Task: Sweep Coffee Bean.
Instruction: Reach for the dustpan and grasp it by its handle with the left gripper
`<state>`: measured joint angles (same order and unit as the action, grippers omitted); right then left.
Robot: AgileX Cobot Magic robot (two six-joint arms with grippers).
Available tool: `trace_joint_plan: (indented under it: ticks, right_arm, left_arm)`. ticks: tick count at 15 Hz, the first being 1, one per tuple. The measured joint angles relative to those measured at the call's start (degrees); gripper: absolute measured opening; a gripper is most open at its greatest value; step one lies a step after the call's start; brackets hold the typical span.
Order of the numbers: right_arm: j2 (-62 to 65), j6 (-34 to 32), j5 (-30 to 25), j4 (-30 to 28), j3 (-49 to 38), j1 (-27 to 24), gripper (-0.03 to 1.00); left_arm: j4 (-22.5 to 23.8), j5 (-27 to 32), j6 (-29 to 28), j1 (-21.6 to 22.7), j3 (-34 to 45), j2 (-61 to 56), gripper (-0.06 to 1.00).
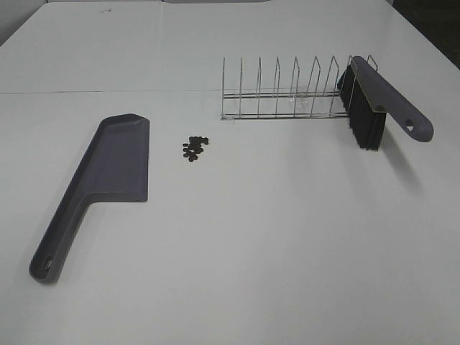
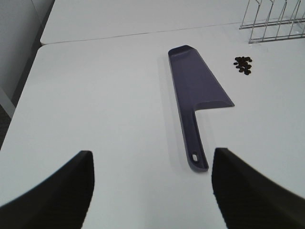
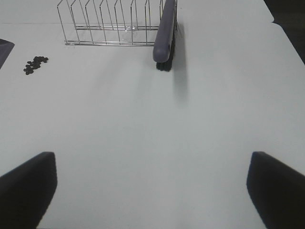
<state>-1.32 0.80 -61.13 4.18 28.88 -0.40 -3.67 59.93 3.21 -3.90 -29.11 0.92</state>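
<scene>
The coffee bean cluster point(image 1: 194, 149) lies on the white table, just right of the purple-grey dustpan point(image 1: 115, 158), which lies flat with its handle toward the front left. A brush point(image 1: 374, 100) with a grey handle and black bristles leans in the right end of the wire rack. Neither arm shows in the exterior view. In the left wrist view my left gripper point(image 2: 152, 191) is open and empty, short of the dustpan point(image 2: 198, 83) handle, with the beans point(image 2: 243, 65) beyond. My right gripper point(image 3: 152, 191) is open and empty, well back from the brush point(image 3: 164, 38) and beans point(image 3: 35, 65).
A wire rack point(image 1: 280, 93) with several upright dividers stands behind the beans, also seen as the rack point(image 3: 109, 24) in the right wrist view. A seam point(image 1: 108, 91) runs across the table behind it. The table's left edge point(image 2: 28, 81) drops to the floor.
</scene>
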Motion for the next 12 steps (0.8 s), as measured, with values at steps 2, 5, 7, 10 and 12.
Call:
trace_joint_plan:
  ticks: [2, 5, 7, 10, 12]
  right_arm:
    - [0.00, 0.00, 0.00, 0.00, 0.00, 0.00, 0.95]
    - [0.00, 0.00, 0.00, 0.00, 0.00, 0.00, 0.95]
    - [0.00, 0.00, 0.00, 0.00, 0.00, 0.00, 0.95]
    - [0.00, 0.00, 0.00, 0.00, 0.00, 0.00, 0.95]
    - [0.00, 0.00, 0.00, 0.00, 0.00, 0.00, 0.95]
  left_arm:
    - [0.06, -5.16, -0.23, 0.00, -1.03, 6.13, 0.64]
    - [-0.46, -12.15, -0.29, 0.00, -1.32, 19.37, 0.64]
    - [-1.60, -15.13, -0.29, 0.00, -2.81, 30.37, 0.64]
    - [-5.21, -15.18, -0.23, 0.00, -11.34, 53.40, 0.64]
    - [-6.47, -13.52, -0.23, 0.00, -15.93, 61.71, 0.64]
